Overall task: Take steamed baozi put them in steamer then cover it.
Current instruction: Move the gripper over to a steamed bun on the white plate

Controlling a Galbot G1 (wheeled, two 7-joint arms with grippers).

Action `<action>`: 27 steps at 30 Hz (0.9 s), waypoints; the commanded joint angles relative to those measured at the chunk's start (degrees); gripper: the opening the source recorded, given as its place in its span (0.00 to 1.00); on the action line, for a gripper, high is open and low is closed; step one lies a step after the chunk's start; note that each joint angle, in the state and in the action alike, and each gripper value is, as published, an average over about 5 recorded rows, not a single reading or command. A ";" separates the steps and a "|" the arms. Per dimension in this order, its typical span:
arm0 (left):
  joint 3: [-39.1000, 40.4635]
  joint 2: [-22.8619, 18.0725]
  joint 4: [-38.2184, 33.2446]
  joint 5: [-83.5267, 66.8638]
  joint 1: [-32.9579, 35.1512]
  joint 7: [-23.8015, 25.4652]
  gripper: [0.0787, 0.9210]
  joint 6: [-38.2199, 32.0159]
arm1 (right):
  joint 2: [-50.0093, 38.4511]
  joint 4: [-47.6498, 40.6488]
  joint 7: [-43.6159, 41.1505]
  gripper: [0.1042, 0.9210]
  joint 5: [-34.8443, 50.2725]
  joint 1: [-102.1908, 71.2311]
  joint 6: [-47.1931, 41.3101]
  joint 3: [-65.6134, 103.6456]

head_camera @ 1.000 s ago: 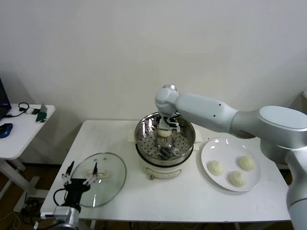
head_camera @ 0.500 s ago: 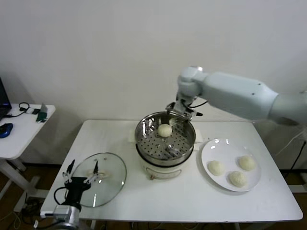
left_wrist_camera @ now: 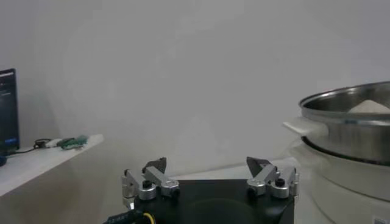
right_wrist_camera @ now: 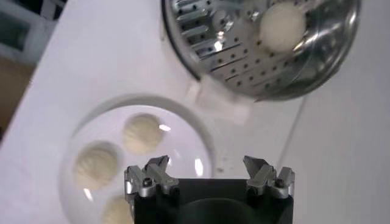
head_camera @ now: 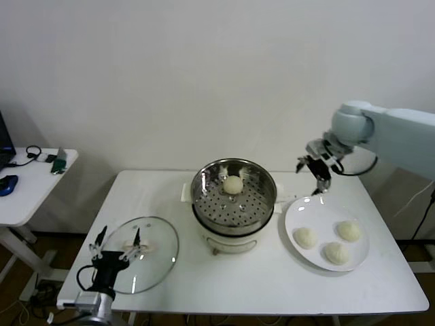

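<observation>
One baozi point(head_camera: 233, 184) lies in the steel steamer point(head_camera: 265, 204) on its white pot base; it also shows in the right wrist view point(right_wrist_camera: 281, 26). Three baozi point(head_camera: 305, 237) point(head_camera: 349, 230) point(head_camera: 337, 252) lie on the white plate point(head_camera: 298, 212). My right gripper point(head_camera: 315, 176) is open and empty, in the air above the plate's far left rim, right of the steamer. The glass cover point(head_camera: 163, 255) lies flat on the table at the front left. My left gripper point(head_camera: 116, 247) is open and empty, well above the cover's left part.
A white side table point(head_camera: 27, 190) with a cable, a green object and a blue mouse stands at the far left. The steamer rim point(left_wrist_camera: 341, 100) rises to the right of my left gripper point(left_wrist_camera: 207, 173). The wall is close behind.
My right gripper let the baozi go in the steamer, rose out of it and swung right to above the plate's edge. The left arm has not moved.
</observation>
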 commanded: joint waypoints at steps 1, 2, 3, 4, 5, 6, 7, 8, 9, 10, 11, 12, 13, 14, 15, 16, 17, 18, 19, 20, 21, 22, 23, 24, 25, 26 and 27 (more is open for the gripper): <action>0.07 0.01 0.10 -0.01 0.08 -0.04 0.88 0.05 | -12.26 3.72 1.65 0.88 1.32 -11.55 -7.35 2.29; 0.09 -0.05 0.12 0.04 0.09 -0.04 0.88 0.06 | -12.26 3.28 1.71 0.88 0.58 -14.10 -7.47 4.31; 0.12 -0.14 0.14 0.11 0.11 -0.05 0.88 0.07 | -12.09 2.62 1.82 0.88 -0.21 -16.91 -7.60 6.53; 0.14 -0.22 0.14 0.17 0.16 -0.06 0.88 0.08 | -11.79 1.93 1.95 0.88 -0.98 -19.52 -7.67 8.63; 0.13 -0.29 0.15 0.23 0.22 -0.07 0.88 0.08 | -11.31 1.10 2.13 0.88 -1.60 -21.93 -7.72 10.40; 0.11 -0.35 0.14 0.30 0.31 -0.08 0.88 0.08 | -10.66 0.15 2.33 0.88 -2.23 -24.16 -7.74 12.10; 0.07 -0.38 0.13 0.34 0.40 -0.08 0.88 0.07 | -10.03 -0.64 2.54 0.88 -2.77 -25.89 -7.71 13.25; -0.01 -0.40 0.11 0.37 0.50 -0.08 0.88 0.07 | -9.28 -1.43 2.79 0.88 -3.17 -27.43 -7.70 14.42; -0.11 -0.42 0.10 0.39 0.61 -0.07 0.88 0.05 | -8.43 -2.23 3.06 0.88 -3.49 -28.99 -7.70 15.56; -0.22 -0.42 0.10 0.40 0.72 -0.07 0.88 0.04 | -7.62 -2.87 3.34 0.88 -3.64 -30.09 -7.71 16.52; -0.32 -0.43 0.11 0.40 0.82 -0.07 0.88 0.03 | -6.85 -3.45 3.57 0.88 -3.66 -31.09 -7.75 17.38; -0.44 -0.43 0.13 0.40 0.92 -0.07 0.88 0.01 | -5.96 -4.09 3.77 0.88 -3.66 -32.00 -7.79 18.21; -0.53 -0.45 0.15 0.41 1.02 -0.08 0.88 -0.02 | -5.25 -4.60 3.94 0.88 -3.71 -32.52 -7.79 18.68; -0.61 -0.47 0.15 0.41 1.12 -0.09 0.88 -0.05 | -4.47 -5.28 4.07 0.88 -3.80 -32.94 -7.79 19.21; -0.68 -0.50 0.15 0.42 1.20 -0.09 0.88 -0.08 | -3.66 -6.02 4.17 0.88 -3.92 -33.33 -7.76 19.72; -0.73 -0.54 0.15 0.43 1.30 -0.10 0.88 -0.12 | -2.88 -6.77 4.27 0.88 -4.03 -33.64 -7.74 20.17; -0.77 -0.58 0.14 0.45 1.40 -0.11 0.88 -0.16 | -2.15 -7.58 4.36 0.88 -4.13 -33.95 -7.71 20.71; -0.80 -0.63 0.14 0.47 1.50 -0.12 0.88 -0.21 | -1.44 -8.34 4.39 0.88 -4.22 -34.22 -7.69 21.20; -0.82 -0.67 0.15 0.49 1.59 -0.12 0.88 -0.25 | -0.82 -9.07 4.40 0.88 -4.33 -34.42 -7.65 21.60; -0.83 -0.73 0.17 0.52 1.68 -0.13 0.88 -0.30 | -0.32 -9.73 4.39 0.88 -4.41 -34.57 -7.62 21.93; -0.85 -0.79 0.19 0.53 1.75 -0.13 0.88 -0.34 | 0.17 -10.37 4.37 0.88 -4.56 -34.72 -7.56 22.25; -0.86 -0.84 0.21 0.55 1.81 -0.13 0.88 -0.37 | 0.62 -10.98 4.34 0.88 -4.76 -34.84 -7.51 22.48; -0.88 -0.88 0.25 0.56 1.85 -0.13 0.88 -0.41 | 1.07 -11.58 4.29 0.88 -4.98 -34.97 -7.44 22.69; -0.89 -0.91 0.29 0.57 1.87 -0.14 0.88 -0.43 | 1.39 -12.02 4.22 0.88 -5.20 -35.06 -7.36 22.84; -0.92 -0.93 0.33 0.57 1.89 -0.14 0.88 -0.45 | 1.73 -12.50 4.12 0.88 -5.55 -35.16 -7.22 22.96; -0.94 -0.94 0.37 0.58 1.89 -0.14 0.88 -0.47 | 2.01 -12.89 4.03 0.88 -5.88 -35.24 -7.08 23.03; -0.96 -0.94 0.42 0.58 1.87 -0.15 0.88 -0.47 | 2.31 -13.30 3.94 0.88 -6.23 -35.33 -6.90 23.10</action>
